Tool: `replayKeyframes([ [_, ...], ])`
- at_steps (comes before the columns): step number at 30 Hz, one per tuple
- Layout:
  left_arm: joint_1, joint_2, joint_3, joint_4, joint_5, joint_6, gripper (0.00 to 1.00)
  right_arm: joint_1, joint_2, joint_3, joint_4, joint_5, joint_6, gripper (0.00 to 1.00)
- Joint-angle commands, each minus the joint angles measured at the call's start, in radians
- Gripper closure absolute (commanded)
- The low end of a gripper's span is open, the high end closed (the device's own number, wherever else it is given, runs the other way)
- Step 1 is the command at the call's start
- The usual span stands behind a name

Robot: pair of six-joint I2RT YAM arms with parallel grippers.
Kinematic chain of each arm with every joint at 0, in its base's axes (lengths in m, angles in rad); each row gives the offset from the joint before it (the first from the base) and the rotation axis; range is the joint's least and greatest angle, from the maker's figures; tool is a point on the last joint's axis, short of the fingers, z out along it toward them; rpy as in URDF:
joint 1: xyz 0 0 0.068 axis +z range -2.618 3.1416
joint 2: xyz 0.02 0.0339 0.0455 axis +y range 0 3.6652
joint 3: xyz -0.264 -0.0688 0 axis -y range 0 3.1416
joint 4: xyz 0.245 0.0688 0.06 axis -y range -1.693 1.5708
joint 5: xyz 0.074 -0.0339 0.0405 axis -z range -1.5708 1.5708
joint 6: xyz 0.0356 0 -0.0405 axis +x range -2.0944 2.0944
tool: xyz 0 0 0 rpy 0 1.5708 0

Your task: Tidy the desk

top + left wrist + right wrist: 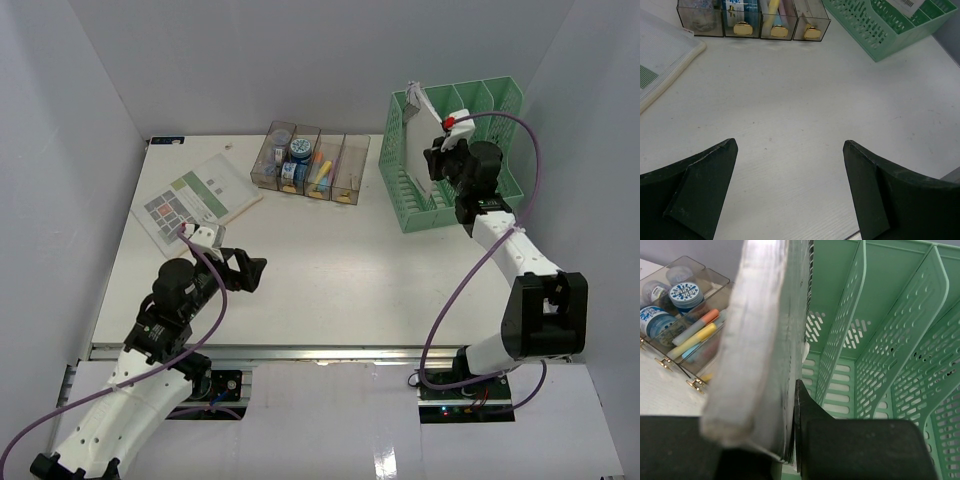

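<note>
grey pouch [417, 145] (upright) at the green rack [500, 100] — clear bins [310, 165] nearby

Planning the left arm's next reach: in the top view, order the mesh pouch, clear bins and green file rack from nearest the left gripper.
1. Mesh pouch, just beyond the left gripper, to its left.
2. Clear bins, back centre.
3. Green file rack, back right.

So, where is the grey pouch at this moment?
Top view, far right: the grey pouch stands on edge at the left end of the green rack, held by the right gripper.
</note>
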Motion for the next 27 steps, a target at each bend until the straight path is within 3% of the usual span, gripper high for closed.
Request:
replayKeyframes([
  [1,0.002,0.027,-0.008,0.014,0.014,0.013,0.02,-0.004,0.005,-0.009,0.230,-0.006,0.028,0.87],
  [5,0.002,0.064,-0.002,0.006,0.022,0.011,0.02,-0.004,0.054,-0.040,0.295,-0.021,0.066,0.79],
  [9,0.002,0.074,-0.001,0.005,0.013,0.008,0.02,-0.004,0.069,-0.067,0.302,-0.016,0.058,0.63],
  [15,0.002,0.123,0.008,0.002,-0.013,-0.010,0.02,-0.003,-0.045,-0.147,0.238,-0.055,-0.048,0.13],
  [18,0.001,0.218,0.037,-0.003,-0.044,-0.014,0.02,-0.004,-0.158,-0.129,0.091,-0.090,-0.107,0.02],
  [21,0.004,0.384,0.123,-0.051,-0.113,0.000,0.02,-0.004,-0.261,-0.134,-0.094,-0.257,-0.217,0.09],
  [24,0.013,0.579,0.271,-0.124,-0.145,0.032,0.02,-0.004,-0.351,-0.159,-0.255,-0.540,-0.313,0.10],
  [25,0.017,0.676,0.301,-0.144,-0.158,0.053,0.02,-0.004,-0.361,-0.160,-0.304,-0.706,-0.337,0.10],
  [27,0.034,0.773,0.354,-0.143,-0.203,0.086,0.02,-0.004,-0.392,-0.172,-0.453,-0.856,-0.428,0.10],
])
